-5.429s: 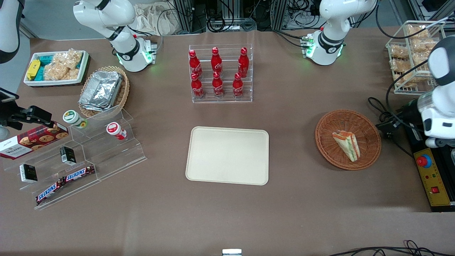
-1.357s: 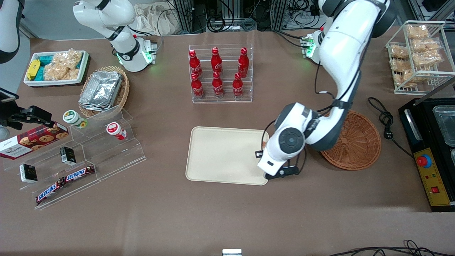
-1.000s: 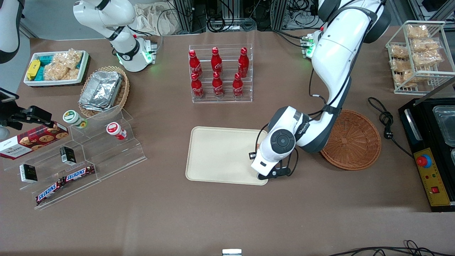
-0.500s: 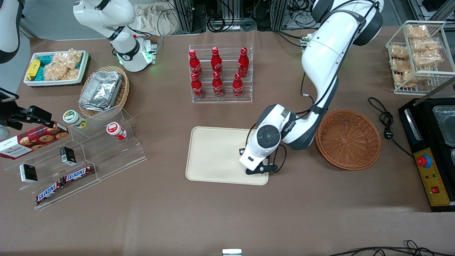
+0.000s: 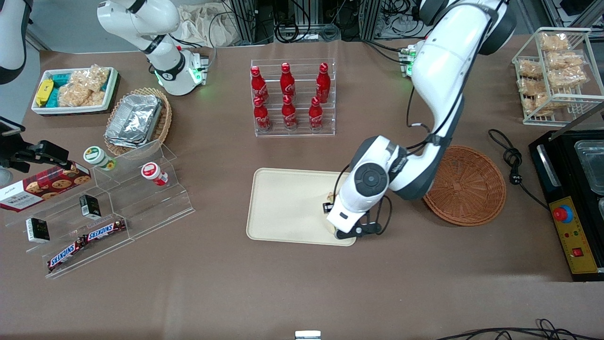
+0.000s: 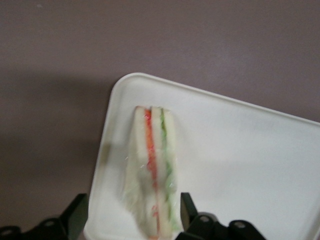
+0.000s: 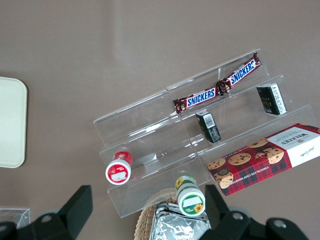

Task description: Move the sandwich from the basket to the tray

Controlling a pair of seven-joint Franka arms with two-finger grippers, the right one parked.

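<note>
The small triangular sandwich [image 6: 152, 177] of pale bread with orange and green filling layers lies on the flat cream-beige rectangular tray [image 6: 240, 165], close to one rounded corner of it, and the round reddish-brown woven wicker basket [image 5: 467, 186] stands empty of it, beside the tray toward the working arm's end of the table. The left arm's two-finger gripper [image 6: 134, 212] hangs directly over the sandwich with its black fingers [image 6: 76, 216] spread wide, one on either side of the wedge and neither seeming to touch it — so the claw looks released rather than clamped.

The relation that matters now: the sandwich sits straight below the gripper, between the fingers, its long axis running crosswise to the line from finger to finger. Its filling stripes follow that axis, and its squared-off end points toward the tray's nearby edge. In the front view the wrist hides most of it. Judging from this, the placing looks done — a straight lift should clear the wedge without dragging it
</note>
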